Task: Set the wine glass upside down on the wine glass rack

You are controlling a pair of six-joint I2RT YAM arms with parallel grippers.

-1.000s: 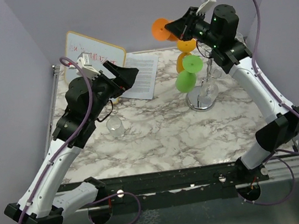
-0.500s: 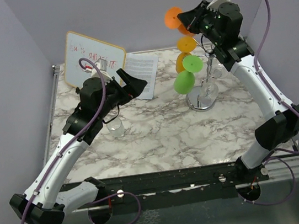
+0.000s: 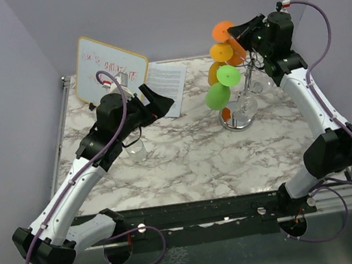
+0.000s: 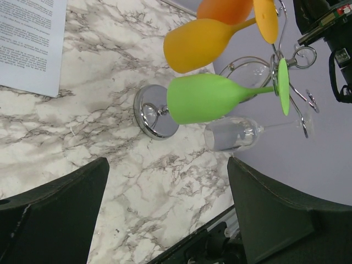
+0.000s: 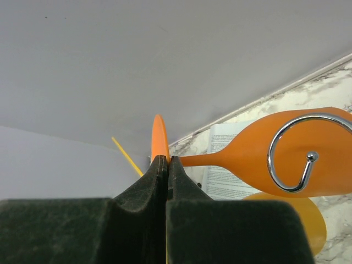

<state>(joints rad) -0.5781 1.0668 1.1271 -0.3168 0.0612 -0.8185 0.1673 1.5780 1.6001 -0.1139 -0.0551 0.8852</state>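
An orange wine glass (image 5: 291, 151) lies sideways in the air, and my right gripper (image 5: 168, 159) is shut on the edge of its foot (image 3: 223, 31). Its bowl sits right behind a curled arm (image 5: 300, 157) at the top of the chrome wine glass rack (image 3: 237, 120). On the rack hang a green glass (image 4: 206, 98), a yellow-orange glass (image 4: 195, 43) and a clear one (image 4: 234, 133). My left gripper (image 4: 168, 165) is open over bare marble, left of the rack's disc base (image 4: 155, 111), holding nothing.
A clear glass (image 3: 136, 149) stands on the marble table under my left arm. A printed sheet (image 3: 168, 87) lies at the back, and a small whiteboard (image 3: 108, 69) leans at the back left. Grey walls close in the table on three sides.
My right gripper has carried the orange glass rightward and a little down, to the top of the rack. My left arm sank a little and has held still since.
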